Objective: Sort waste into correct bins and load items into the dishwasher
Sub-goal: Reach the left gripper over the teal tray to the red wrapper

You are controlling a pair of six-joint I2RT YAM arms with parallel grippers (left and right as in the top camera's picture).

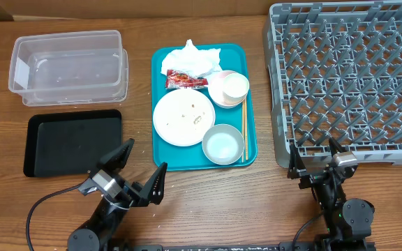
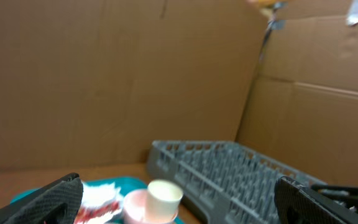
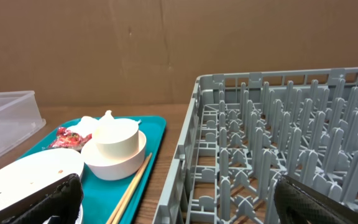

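On a teal tray [image 1: 251, 104] lie a crumpled napkin [image 1: 192, 59], a red wrapper [image 1: 185, 81], a plate [image 1: 184, 117] flecked with rice scraps, a pink bowl [image 1: 217, 95] holding a white cup [image 1: 234, 86], and a whitish-blue bowl [image 1: 222, 144]. The clear tub [image 1: 68, 66] and black tray [image 1: 72, 143] stand to its left, the grey dish rack [image 1: 347, 84] to its right. My left gripper [image 1: 142, 167] is open near the tray's front left corner. My right gripper [image 1: 316, 162] is open at the rack's front edge. Both are empty.
Wooden chopsticks [image 1: 243, 129] lie along the teal tray's right side. The right wrist view shows the rack wall [image 3: 185, 155] close ahead, with the cup [image 3: 117, 140] and wrapper [image 3: 67, 140] to the left. Cardboard walls stand behind the table.
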